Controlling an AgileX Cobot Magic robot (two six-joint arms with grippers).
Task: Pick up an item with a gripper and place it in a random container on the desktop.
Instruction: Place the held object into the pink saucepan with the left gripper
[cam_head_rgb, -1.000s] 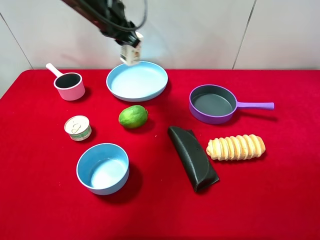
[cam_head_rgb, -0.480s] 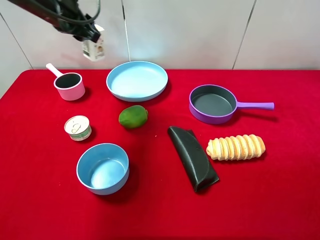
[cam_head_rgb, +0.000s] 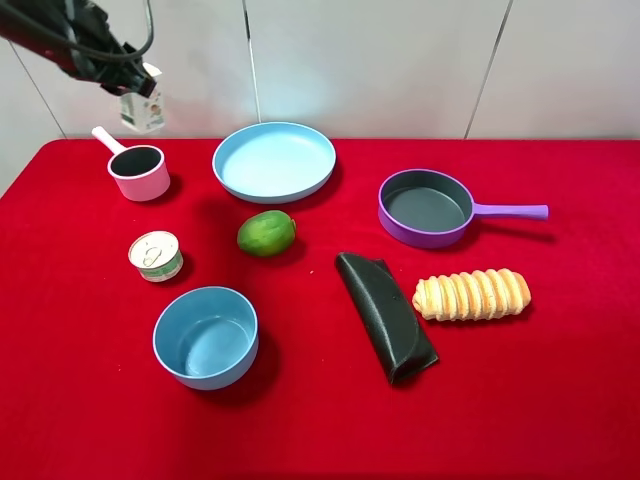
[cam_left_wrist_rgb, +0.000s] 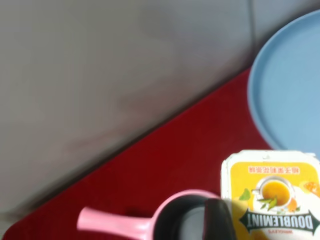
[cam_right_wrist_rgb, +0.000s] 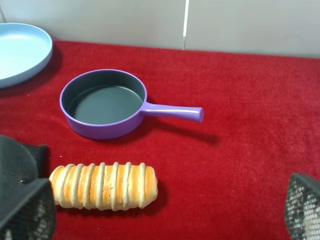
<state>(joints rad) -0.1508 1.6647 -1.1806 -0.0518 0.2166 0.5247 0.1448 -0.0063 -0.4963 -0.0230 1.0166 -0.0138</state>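
My left gripper (cam_head_rgb: 128, 88) is shut on the small white and pale-yellow carton (cam_head_rgb: 141, 111) and holds it in the air at the far left, just above and behind the pink saucepan (cam_head_rgb: 140, 172) on the red desktop (cam_head_rgb: 300, 420). In the left wrist view the carton (cam_left_wrist_rgb: 272, 192) hangs beside a dark finger (cam_left_wrist_rgb: 218, 222), over the saucepan's dark inside (cam_left_wrist_rgb: 175, 225). My right gripper (cam_right_wrist_rgb: 165, 205) is open and empty, high over the cloth near the bread; it does not show in the exterior high view.
A light-blue plate (cam_head_rgb: 274, 160), a green fruit (cam_head_rgb: 266, 233), a tin can (cam_head_rgb: 155, 255) and a blue bowl (cam_head_rgb: 206, 335) lie left of centre. A purple frying pan (cam_head_rgb: 425, 207), a black folded pouch (cam_head_rgb: 385, 315) and a bread roll (cam_head_rgb: 472, 294) lie to the right.
My left gripper has carried the carton leftward, from above the blue plate's far rim to above the pink saucepan. Nothing on the table has moved.
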